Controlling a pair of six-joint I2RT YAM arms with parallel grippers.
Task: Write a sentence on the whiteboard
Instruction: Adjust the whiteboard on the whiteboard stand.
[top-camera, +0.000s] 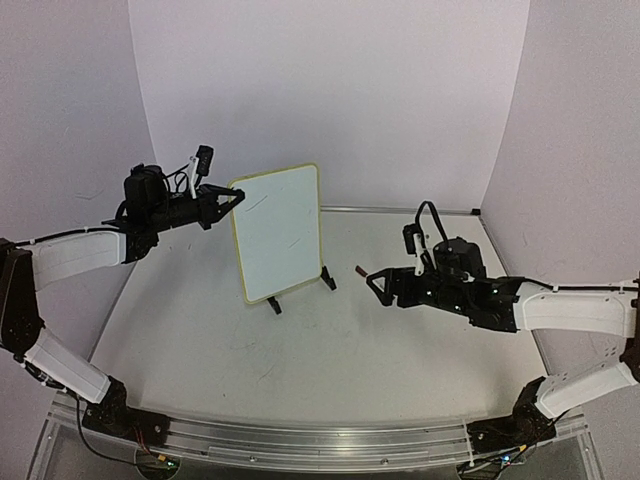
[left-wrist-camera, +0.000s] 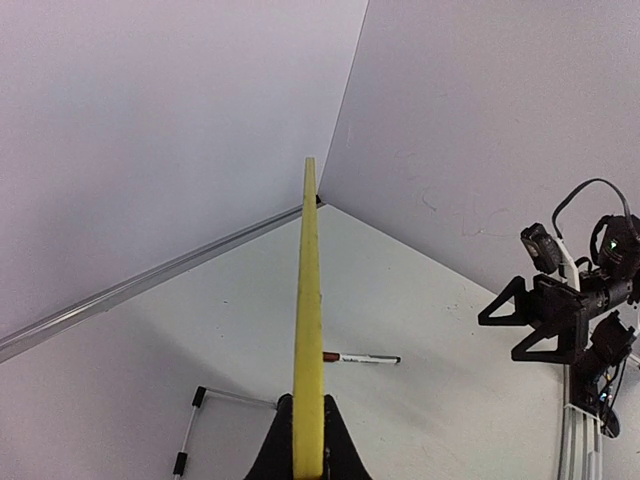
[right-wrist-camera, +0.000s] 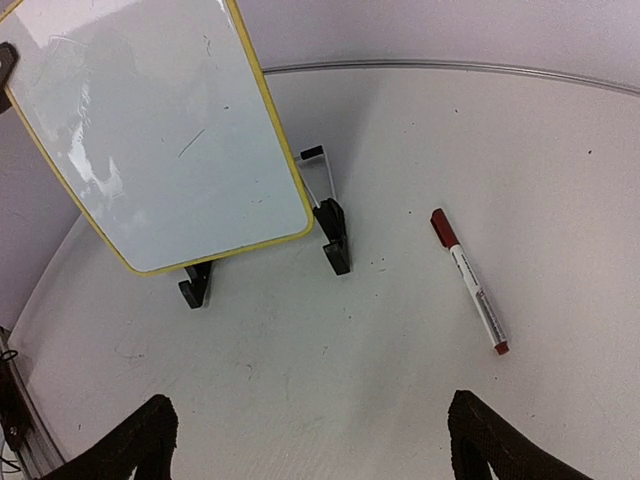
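Observation:
The whiteboard (top-camera: 280, 235) stands upright on black feet (right-wrist-camera: 335, 235) left of the table's middle, its white face turned to the right arm. In the right wrist view the whiteboard (right-wrist-camera: 160, 130) carries only a faint short stroke (right-wrist-camera: 192, 143); no words of the sentence show. My left gripper (top-camera: 235, 197) is shut on the board's yellow frame at its upper left edge, seen edge-on in the left wrist view (left-wrist-camera: 308, 330). My right gripper (top-camera: 378, 285) is open and empty, low over the table to the right of the board. A white marker with a red cap (right-wrist-camera: 470, 285) lies on the table just beyond it.
The marker also shows in the left wrist view (left-wrist-camera: 362, 357), and its red cap in the top view (top-camera: 360, 270). A wire prop (left-wrist-camera: 190, 430) sticks out behind the board. A metal rail (top-camera: 400, 210) runs along the back of the table under white walls.

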